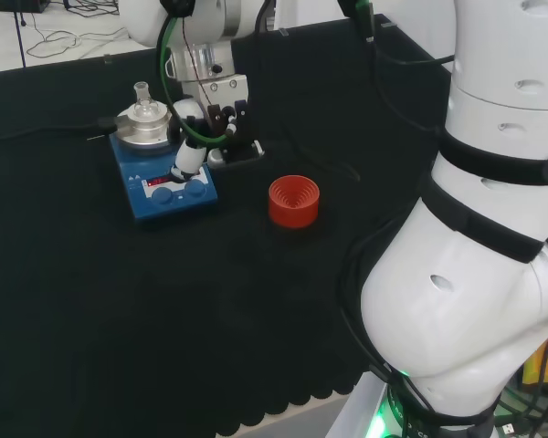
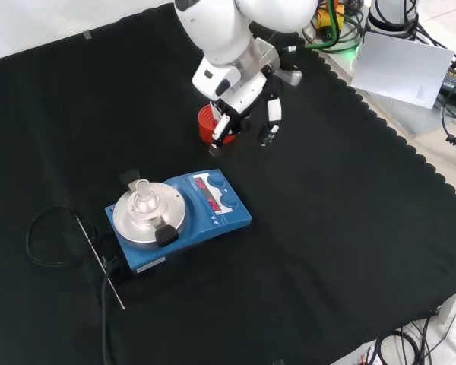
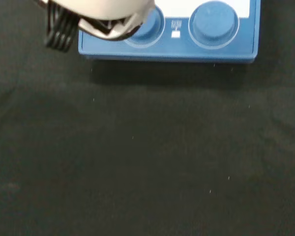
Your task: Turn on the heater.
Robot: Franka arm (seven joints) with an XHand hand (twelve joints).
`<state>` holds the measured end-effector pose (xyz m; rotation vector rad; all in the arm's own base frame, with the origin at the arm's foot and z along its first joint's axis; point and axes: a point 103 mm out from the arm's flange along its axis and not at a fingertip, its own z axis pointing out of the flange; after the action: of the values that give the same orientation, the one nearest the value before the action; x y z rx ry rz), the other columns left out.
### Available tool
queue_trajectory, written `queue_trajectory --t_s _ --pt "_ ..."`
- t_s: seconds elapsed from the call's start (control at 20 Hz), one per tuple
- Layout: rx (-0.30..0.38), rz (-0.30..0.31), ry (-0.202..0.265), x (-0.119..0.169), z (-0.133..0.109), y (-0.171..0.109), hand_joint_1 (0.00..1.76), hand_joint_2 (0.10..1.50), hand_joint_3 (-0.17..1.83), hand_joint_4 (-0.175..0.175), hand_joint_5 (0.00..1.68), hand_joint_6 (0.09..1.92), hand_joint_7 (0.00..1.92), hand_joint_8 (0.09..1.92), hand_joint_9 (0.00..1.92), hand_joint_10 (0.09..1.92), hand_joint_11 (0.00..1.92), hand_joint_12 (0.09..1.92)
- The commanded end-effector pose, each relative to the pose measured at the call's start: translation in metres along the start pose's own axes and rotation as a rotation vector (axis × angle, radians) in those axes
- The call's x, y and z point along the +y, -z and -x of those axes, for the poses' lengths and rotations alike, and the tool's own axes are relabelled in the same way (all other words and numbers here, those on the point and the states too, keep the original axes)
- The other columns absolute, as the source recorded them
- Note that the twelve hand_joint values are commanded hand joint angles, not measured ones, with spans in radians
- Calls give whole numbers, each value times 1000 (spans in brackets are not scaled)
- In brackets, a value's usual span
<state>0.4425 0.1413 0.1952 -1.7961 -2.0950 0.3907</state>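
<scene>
The heater point(image 2: 184, 222) is a blue hotplate sitting toward the left of the cloth in the front view, with a round metal plate on top and a small glass flask point(image 2: 143, 199) standing on that plate. Its control face, with two round blue knobs point(image 1: 176, 192) and a strip of red lit display, is the sloping end that points away from the flask; in the head view that end faces the near side of the bench. The box runs long from the plate end to the knob end, so the controls lie at the end nearest the hand.

The hand point(image 2: 243, 103) hangs in the air beyond that knob end. In the head view one white fingertip point(image 1: 184, 162) seems to reach down to the panel by the knobs, but it is well up in the air and does not touch. The front view places the hand farther off and higher than the heater, with dark-tipped fingers pointing down and apart, spread, holding nothing. From the wrist camera, a blurred white part of the hand overlaps one knob point(image 3: 150, 27) while the other knob point(image 3: 214, 22) stands bare beside it.

A red ribbed stand point(image 1: 293, 201) sits on the cloth well to the right of the heater in the head view. The arm comes down steeply from above with the wrist tipped toward the controls, so I judge the next move is a move across and down to a knob.
</scene>
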Motion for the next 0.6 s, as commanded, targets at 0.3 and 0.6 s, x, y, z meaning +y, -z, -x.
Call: queue_trajectory --t_s 0.3,0.6 --pt "-75 -150 25 9 -16 -14 1252 711 712 -117 319 489 1457 1562 1578 1530 1351 988" --pt "-83 -203 40 18 -21 -15 1368 698 874 -100 228 528 1446 1630 1555 1558 1148 1197"
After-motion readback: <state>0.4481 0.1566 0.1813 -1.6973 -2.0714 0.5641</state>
